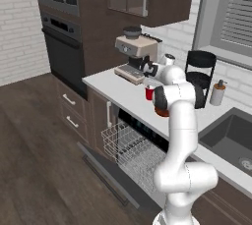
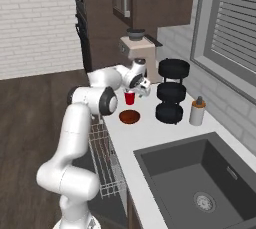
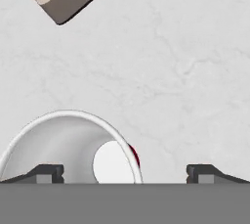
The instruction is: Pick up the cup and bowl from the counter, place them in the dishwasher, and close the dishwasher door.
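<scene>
The cup (image 3: 73, 145) stands under the spread tool (image 3: 124, 173), off-centre.

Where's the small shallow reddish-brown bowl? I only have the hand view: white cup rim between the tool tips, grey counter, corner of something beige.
Observer: The small shallow reddish-brown bowl sits on the light grey-white counter, nearer the base than the small red tapered party cup.
Operator: Dishwasher open?
Observer: Yes. The flat dark dishwasher door is dropped flat and the silver-white wire rack is pulled out over it.
Operator: That beige corner?
Observer: It is the beige and silver coffee machine, standing beyond the cup.
Operator: Tool on the cup?
Observer: The tool is open, just above the cup's rim, not gripping.
</scene>
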